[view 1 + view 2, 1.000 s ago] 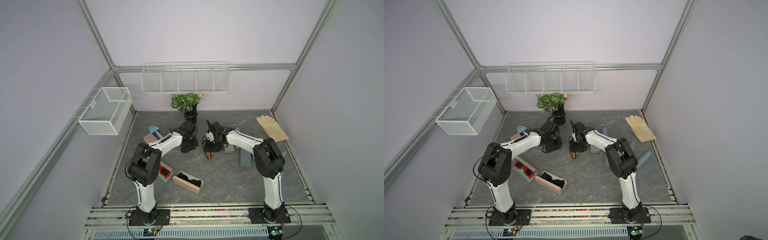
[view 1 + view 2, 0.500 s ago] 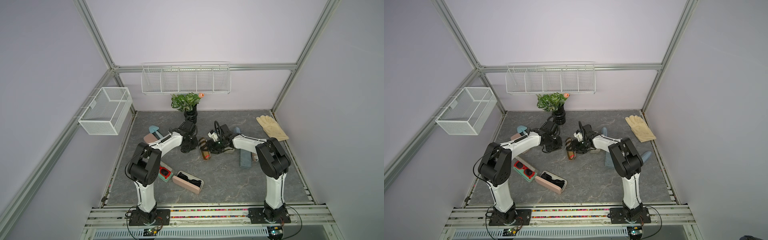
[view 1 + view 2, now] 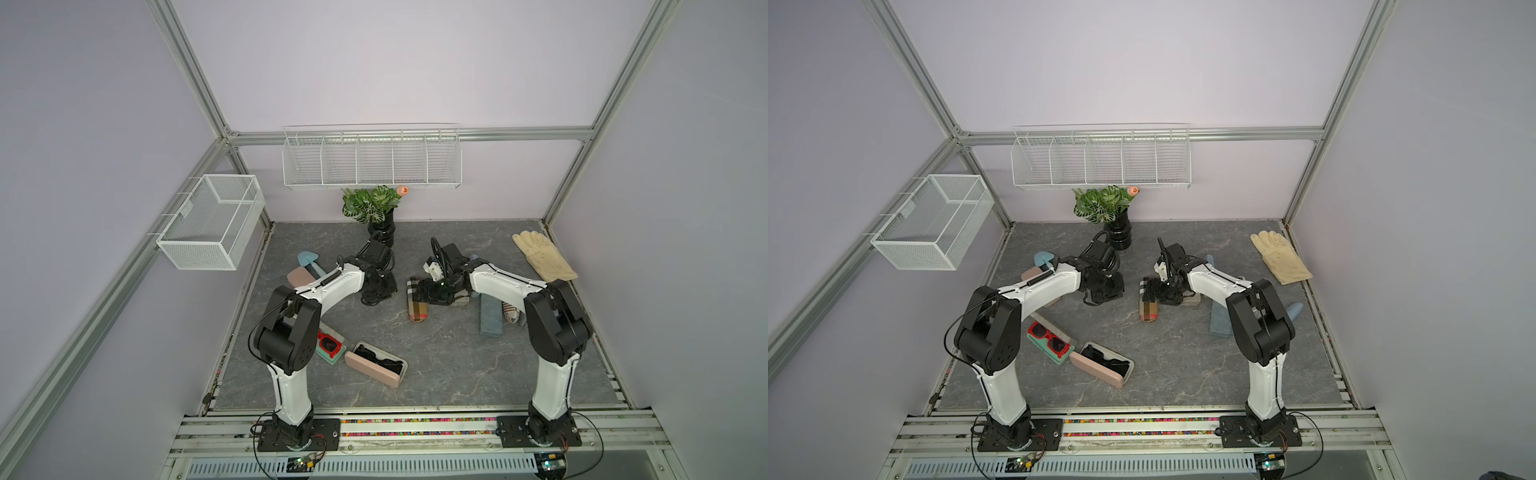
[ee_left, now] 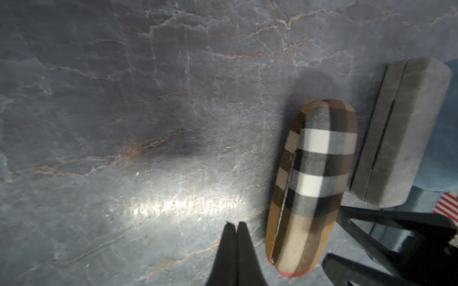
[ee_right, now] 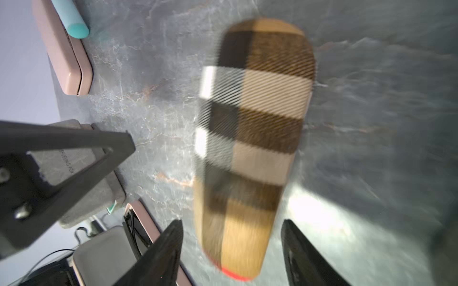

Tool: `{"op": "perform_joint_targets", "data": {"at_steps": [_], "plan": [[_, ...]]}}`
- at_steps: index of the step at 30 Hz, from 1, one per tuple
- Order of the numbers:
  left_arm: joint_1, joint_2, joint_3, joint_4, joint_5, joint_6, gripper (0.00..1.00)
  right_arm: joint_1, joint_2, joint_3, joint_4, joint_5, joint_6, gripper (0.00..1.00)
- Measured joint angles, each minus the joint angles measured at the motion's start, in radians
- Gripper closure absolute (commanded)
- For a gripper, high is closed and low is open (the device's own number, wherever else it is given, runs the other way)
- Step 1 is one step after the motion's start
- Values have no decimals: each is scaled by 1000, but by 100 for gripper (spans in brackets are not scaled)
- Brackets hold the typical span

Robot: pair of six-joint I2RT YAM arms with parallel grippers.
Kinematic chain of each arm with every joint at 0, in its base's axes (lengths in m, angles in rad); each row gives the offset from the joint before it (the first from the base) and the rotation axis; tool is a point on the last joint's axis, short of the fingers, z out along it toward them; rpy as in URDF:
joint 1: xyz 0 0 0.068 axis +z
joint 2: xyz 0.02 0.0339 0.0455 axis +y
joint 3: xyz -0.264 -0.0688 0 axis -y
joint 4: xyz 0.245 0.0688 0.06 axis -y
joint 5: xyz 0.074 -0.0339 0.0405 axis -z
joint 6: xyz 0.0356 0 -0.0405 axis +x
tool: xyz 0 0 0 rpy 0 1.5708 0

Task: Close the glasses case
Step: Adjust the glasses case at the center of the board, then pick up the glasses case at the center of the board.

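The plaid glasses case (image 3: 417, 300) (image 3: 1149, 301) lies flat mid-table, its two halves meeting along a thin seam (image 4: 312, 183). My right gripper (image 3: 432, 291) (image 3: 1163, 293) hovers over the end with the red edge. It is open, and in the blurred right wrist view its fingers (image 5: 297, 242) straddle the case (image 5: 252, 138) without touching it; the gripper (image 5: 231, 221) holds nothing. My left gripper (image 3: 376, 291) (image 3: 1104, 291) (image 4: 234, 224) is shut and empty, its tip close beside the case.
A grey case (image 4: 401, 133) lies just right of the plaid one. An open pink case with dark glasses (image 3: 376, 365) and a teal case with red sunglasses (image 3: 330, 345) lie front left. Plant vase (image 3: 382, 232), glove (image 3: 542, 255) and a blue-grey case (image 3: 491, 318) stand around.
My right gripper has opened and let go of the plaid case. The case, held tilted on its long side a second ago, now lies flat. The left arm has not moved.
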Motion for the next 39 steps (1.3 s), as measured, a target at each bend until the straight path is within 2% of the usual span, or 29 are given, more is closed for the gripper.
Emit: {"op": "perform_joint_targets", "data": {"at_steps": [3, 8, 15, 22, 33, 36, 39], "plan": [[0, -48, 0, -12, -8, 2, 100, 32, -80, 18, -72, 69, -45, 32], [21, -164, 6, -53, -28, 10, 100, 135, -198, 31, -166, 98, -132, 32], [166, -391, -14, -98, -42, 11, 100, 364, -256, 31, -246, 79, -192, 31], [254, -570, -126, -108, -55, 10, 100, 533, -225, 42, -291, 84, -201, 31], [276, -610, -208, -122, -51, 7, 100, 636, -10, 143, -333, 96, -224, 32], [276, -616, -208, -122, -51, 7, 100, 643, 25, 161, -333, 95, -227, 42], [276, -618, -209, -122, -52, 7, 100, 643, 57, 174, -332, 96, -232, 60]]}}
